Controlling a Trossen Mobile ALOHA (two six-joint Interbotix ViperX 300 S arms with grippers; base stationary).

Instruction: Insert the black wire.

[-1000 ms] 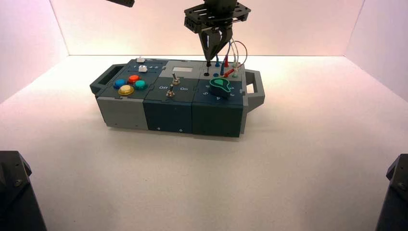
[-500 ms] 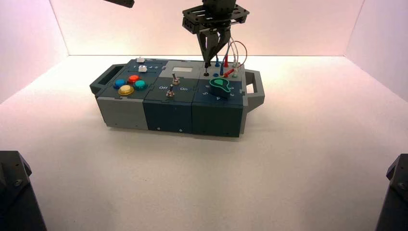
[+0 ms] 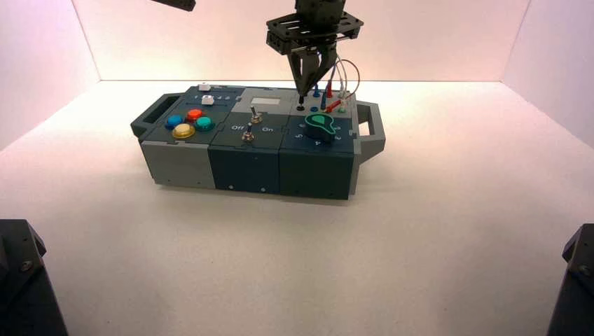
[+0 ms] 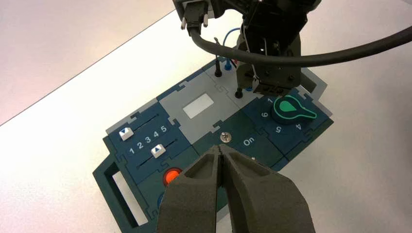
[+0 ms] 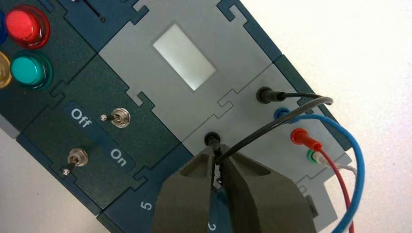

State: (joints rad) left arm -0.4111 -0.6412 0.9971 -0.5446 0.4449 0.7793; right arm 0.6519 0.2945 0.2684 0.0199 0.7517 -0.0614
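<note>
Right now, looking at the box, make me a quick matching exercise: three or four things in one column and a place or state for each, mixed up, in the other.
Things
1. black wire
2. right gripper
3. left gripper
4. green knob

Places or states
A. shut, empty, held high above the box's switch section
B. on the dark panel beside the wire sockets
C. one plug seated, other plug just above a socket
D. shut on a slim black plug

Pairs: 1-C, 2-D, 3-A, 4-B
</note>
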